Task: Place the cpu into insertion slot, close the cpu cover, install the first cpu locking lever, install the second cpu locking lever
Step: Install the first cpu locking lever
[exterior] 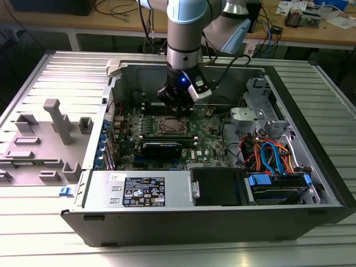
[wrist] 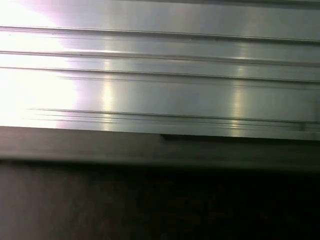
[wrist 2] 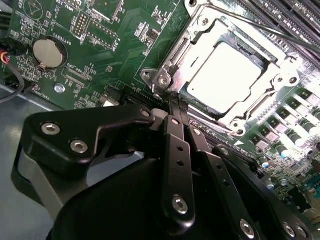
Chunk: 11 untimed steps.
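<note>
In the second wrist view the cpu, a bright silver square, lies in the insertion slot on the green board. The cpu cover, a silver frame, lies flat around it. A thin wire lever runs along the socket's far side. My gripper is shut, its black fingers pressed together, with the tips at the socket's corner by a screw. Nothing shows between the fingers. In the exterior view my gripper hangs just behind the socket inside the open computer case.
A coin battery sits on the board near the socket, and memory slots run beyond it. A black finned card, a drive bay with coloured cables and the power supply crowd the case. Grey fixtures stand on the ribbed table.
</note>
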Each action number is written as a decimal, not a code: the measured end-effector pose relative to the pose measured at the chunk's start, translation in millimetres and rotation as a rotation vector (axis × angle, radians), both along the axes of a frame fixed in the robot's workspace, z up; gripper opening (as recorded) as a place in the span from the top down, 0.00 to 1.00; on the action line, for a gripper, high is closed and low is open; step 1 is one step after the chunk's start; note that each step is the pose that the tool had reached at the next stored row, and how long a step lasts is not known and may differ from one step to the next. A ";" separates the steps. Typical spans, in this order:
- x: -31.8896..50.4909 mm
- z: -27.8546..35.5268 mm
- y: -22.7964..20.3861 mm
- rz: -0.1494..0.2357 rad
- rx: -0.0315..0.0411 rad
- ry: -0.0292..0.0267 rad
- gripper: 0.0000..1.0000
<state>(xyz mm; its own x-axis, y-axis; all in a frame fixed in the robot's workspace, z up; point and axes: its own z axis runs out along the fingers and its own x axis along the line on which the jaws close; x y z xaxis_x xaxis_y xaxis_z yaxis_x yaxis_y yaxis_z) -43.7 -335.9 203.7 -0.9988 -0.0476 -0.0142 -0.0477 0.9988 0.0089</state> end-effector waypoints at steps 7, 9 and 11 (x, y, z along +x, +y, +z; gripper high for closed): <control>0.0 8.3 -0.2 0.000 -0.0007 0.0004 0.89; 0.0 8.4 -1.2 0.000 -0.0009 0.0005 0.89; -0.1 8.4 -2.4 0.000 -0.0009 0.0006 0.89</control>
<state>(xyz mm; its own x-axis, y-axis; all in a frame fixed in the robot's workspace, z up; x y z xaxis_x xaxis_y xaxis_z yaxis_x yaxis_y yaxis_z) -43.8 -338.2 212.2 -0.9988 -0.0477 -0.0136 -0.0478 0.9988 0.0080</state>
